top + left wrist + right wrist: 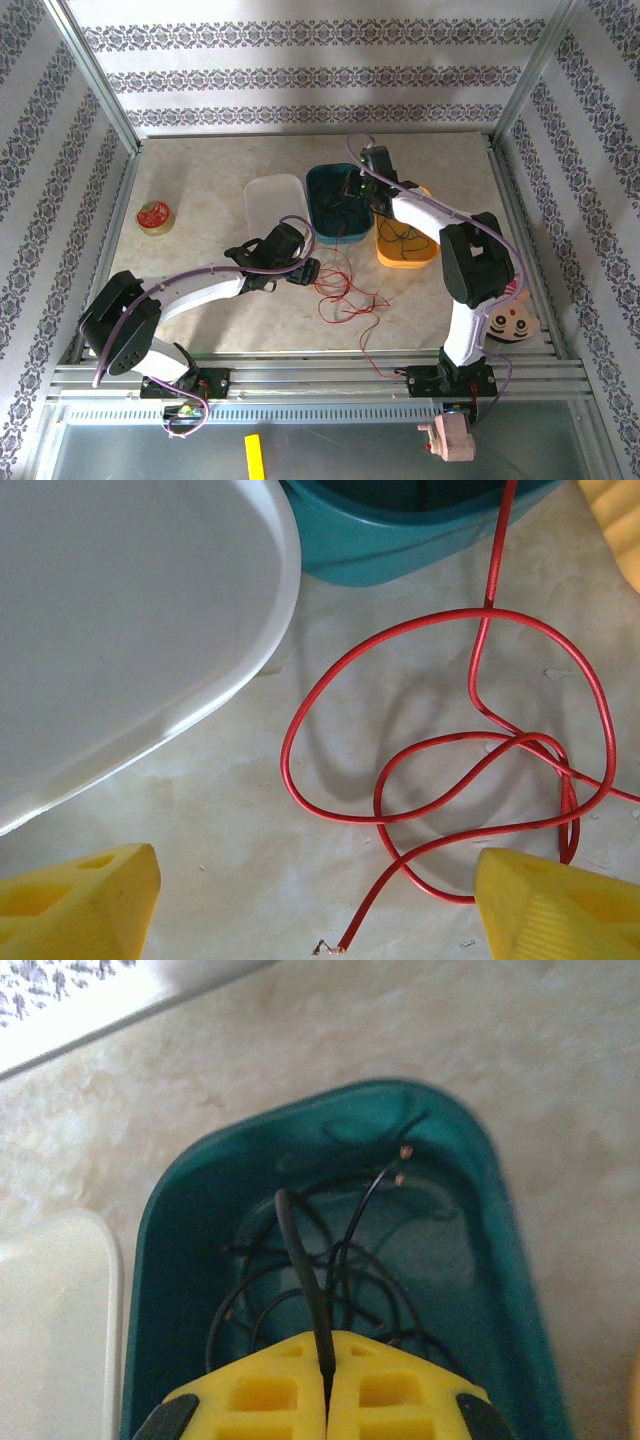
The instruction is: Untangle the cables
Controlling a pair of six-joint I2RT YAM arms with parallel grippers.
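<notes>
From above, the left claw (303,270) hangs low over the middle of the desk (200,200), just beside the red cable (345,292), which sprawls in loose loops toward the near edge. The right claw (360,188) is over the teal tray (316,185), and its own arm hides its fingertips. A white tray (272,195) lies against the teal one's left side and an orange tray (405,264) against its right. The orange tray holds thin dark cables (405,235), too fine to tell apart. A round red tin (154,216) sits near the left edge.

At the left wrist, the left claw (320,910) gapes wide and holds nothing. Its yellow fingers (80,900) are cut off at the bottom corners. Between them the red cable (484,612) lies looped over itself on the desk, with a bare end near the bottom. One strand climbs over the teal tray (400,550) and leaves the picture. Parts of the white tray (130,630) and the orange tray (620,520) show.

At the right wrist, the right claw (326,1360) is pressed closed on one black cable (300,1250), which looks thick with blur. More black cables (370,1280) coil inside the teal tray (500,1220), too blurred to count. The white tray (50,1310) is cut off at the left.
</notes>
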